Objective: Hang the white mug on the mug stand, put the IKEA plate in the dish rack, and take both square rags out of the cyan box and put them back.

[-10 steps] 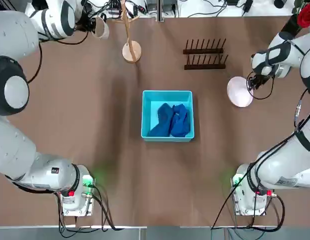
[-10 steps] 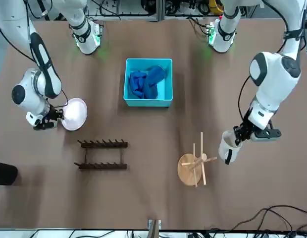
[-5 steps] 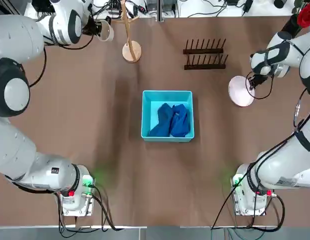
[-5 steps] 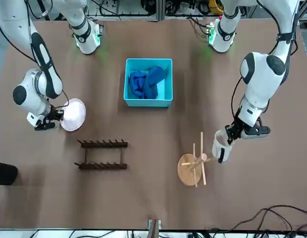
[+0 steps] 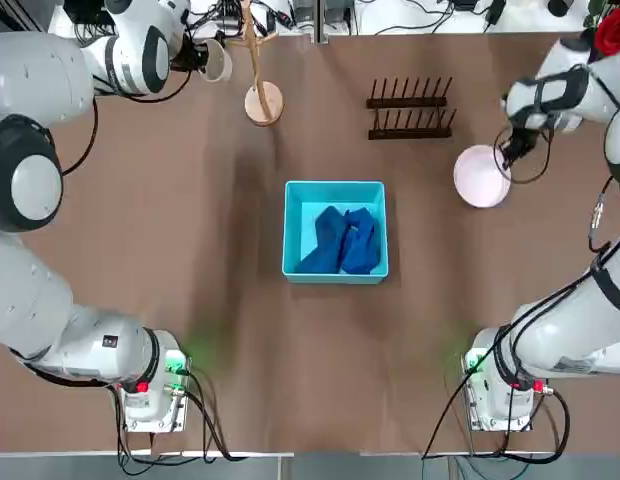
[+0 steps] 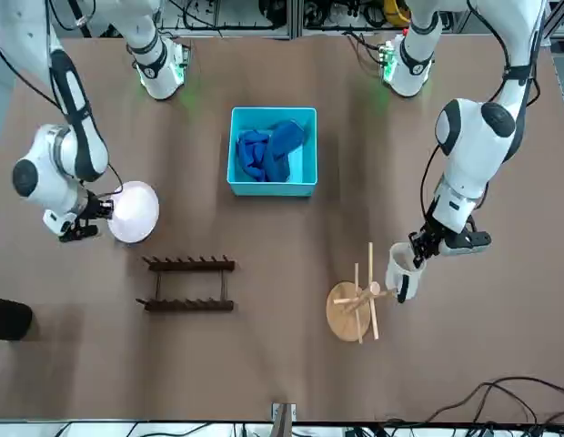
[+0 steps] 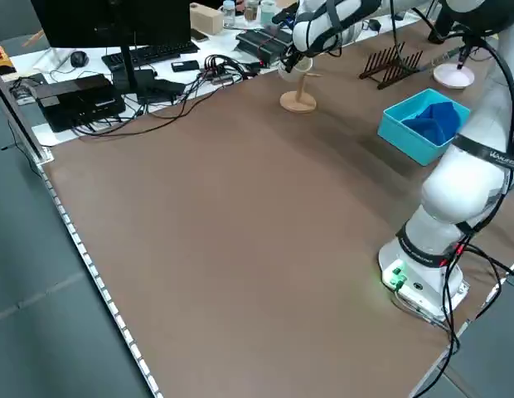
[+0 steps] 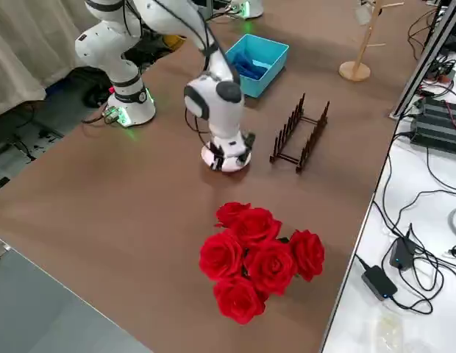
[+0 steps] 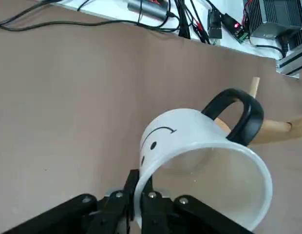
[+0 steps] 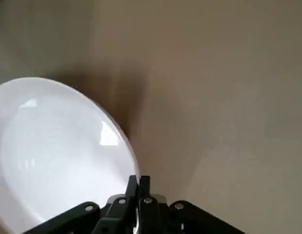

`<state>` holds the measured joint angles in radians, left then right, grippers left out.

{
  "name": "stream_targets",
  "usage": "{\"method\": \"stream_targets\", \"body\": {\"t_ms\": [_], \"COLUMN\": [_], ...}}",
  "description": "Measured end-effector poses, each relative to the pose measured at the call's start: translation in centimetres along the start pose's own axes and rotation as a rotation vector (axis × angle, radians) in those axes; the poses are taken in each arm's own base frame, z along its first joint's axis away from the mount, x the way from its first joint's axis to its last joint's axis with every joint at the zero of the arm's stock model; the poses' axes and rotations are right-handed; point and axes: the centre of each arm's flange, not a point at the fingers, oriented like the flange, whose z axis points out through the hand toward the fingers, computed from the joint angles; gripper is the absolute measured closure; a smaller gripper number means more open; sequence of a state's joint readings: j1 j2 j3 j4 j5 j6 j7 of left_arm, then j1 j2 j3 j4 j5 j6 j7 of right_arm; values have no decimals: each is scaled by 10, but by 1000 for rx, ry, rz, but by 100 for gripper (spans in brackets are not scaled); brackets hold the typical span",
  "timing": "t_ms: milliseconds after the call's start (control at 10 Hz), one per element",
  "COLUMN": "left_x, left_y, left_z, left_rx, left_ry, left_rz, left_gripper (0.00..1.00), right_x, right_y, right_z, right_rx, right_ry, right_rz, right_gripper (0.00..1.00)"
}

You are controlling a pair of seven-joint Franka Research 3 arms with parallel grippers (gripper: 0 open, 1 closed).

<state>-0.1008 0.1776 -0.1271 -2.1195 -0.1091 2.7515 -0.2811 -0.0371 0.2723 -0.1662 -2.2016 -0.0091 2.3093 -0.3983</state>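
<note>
Left gripper (image 9: 141,187) clamped on white mug (image 9: 199,161) left of table's middle, black handle toward mug stand (image 9: 287,127) just beside, peg still to thread; right gripper (image 10: 140,187) pinched on plate rim (image 10: 134,156), right edge.

In the left side view, a black computer monitor (image 7: 116,21) stood at the upper left, a black keyboard (image 7: 152,54) beside it and a mouse (image 7: 79,59) to its left. In the right side view, red artificial-looking roses (image 8: 261,261) filled the lower middle, and a beige curtain (image 8: 33,51) hung at the upper left.
</note>
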Motion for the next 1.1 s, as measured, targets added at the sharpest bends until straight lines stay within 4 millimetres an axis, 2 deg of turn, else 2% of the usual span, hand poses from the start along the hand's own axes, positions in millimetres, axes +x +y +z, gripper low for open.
{"method": "stream_targets", "body": {"t_ms": [100,300,400,500,600,800,900,1100], "left_x": [-1,-3,-4,-5,-8,-11,-11,-9], "left_y": [1,1,2,5,11,19,21,27], "left_z": [2,6,9,12,15,20,22,27], "left_rx": [-1,-1,-3,-8,-12,-21,-24,-30], "left_ry": [-3,-7,-2,-1,3,7,9,7], "left_rz": [0,-5,-12,-18,-20,-21,-19,-22], "left_gripper": [94,94,94,94,94,94,94,94], "right_x": [9,10,9,10,14,25,29,38], "right_y": [-11,-11,-10,-16,-35,-104,-138,-206], "right_z": [-42,-121,-151,-178,-206,-248,-258,-258], "right_rx": [-6,-56,-85,-131,-210,-353,-439,-663], "right_ry": [-19,-80,-109,-144,-177,-190,-174,-91], "right_rz": [-33,-68,-75,-56,-6,93,147,267], "right_gripper": [97,97,97,97,97,97,97,97]}}
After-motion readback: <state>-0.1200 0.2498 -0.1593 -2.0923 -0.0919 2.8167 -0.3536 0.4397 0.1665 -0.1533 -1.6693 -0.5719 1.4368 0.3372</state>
